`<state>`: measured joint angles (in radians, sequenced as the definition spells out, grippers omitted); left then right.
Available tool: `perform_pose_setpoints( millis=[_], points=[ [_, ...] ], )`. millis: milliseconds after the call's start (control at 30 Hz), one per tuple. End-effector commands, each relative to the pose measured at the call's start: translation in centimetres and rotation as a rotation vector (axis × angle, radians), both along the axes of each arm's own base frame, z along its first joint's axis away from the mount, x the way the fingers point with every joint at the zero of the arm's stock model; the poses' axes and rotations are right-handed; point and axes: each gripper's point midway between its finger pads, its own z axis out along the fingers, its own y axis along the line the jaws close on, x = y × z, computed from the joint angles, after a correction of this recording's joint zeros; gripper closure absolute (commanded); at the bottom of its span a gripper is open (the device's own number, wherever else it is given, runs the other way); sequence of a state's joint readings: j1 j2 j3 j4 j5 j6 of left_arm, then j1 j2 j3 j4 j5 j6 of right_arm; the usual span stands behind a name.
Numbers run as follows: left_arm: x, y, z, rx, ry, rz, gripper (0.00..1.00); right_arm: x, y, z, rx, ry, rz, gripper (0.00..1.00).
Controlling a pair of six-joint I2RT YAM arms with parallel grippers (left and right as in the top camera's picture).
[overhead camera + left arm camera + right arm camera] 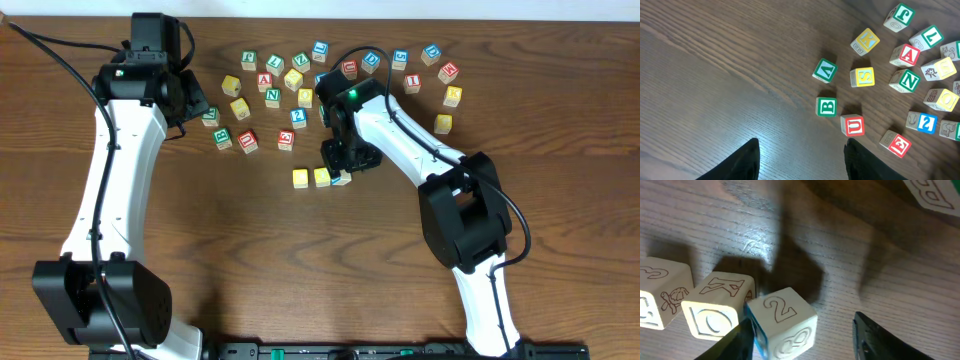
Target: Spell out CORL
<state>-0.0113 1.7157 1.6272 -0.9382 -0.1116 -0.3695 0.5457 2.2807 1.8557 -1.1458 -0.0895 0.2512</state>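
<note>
While the brown table (200, 230) stretches wide under both arms, the left gripper (802, 161) hangs over bare wood with its jaws apart and nothing between them; the scatter of loose cubes (293, 79) lies ahead of it and off to one side. The right gripper (802, 335) sits low at the end of a short row of 3 cubes, jaws apart. The 2 yellow-topped cubes (301, 178) lie in line just outside one of its fingers (739, 342). The third cube (782, 320), a 2 carved on one side, stands between the fingers, close against that finger and apart from the other.
</note>
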Motion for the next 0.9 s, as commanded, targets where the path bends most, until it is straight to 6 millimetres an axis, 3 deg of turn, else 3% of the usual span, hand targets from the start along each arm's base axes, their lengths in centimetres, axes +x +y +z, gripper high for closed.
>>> perform_pose_setpoints(
  millis=[0, 267, 467, 867],
  points=[
    [-0.1, 0.2, -0.2, 0.008, 0.008, 0.014, 0.46, 0.0, -0.1, 0.1, -0.011, -0.01, -0.002, 0.44],
    [-0.1, 0.2, -0.2, 0.008, 0.008, 0.014, 0.46, 0.1, -0.6, 0.1, -0.038, -0.017, -0.011, 0.46],
    [-0.1, 0.2, -0.2, 0.008, 0.008, 0.014, 0.46, 0.6, -2.6, 0.1, -0.086, -0.018, -0.059, 0.47],
    [-0.1, 0.2, -0.2, 0.008, 0.008, 0.014, 0.46, 1.2, -3.8, 0.3, -0.014, 0.028, -0.084, 0.49]
  ],
)
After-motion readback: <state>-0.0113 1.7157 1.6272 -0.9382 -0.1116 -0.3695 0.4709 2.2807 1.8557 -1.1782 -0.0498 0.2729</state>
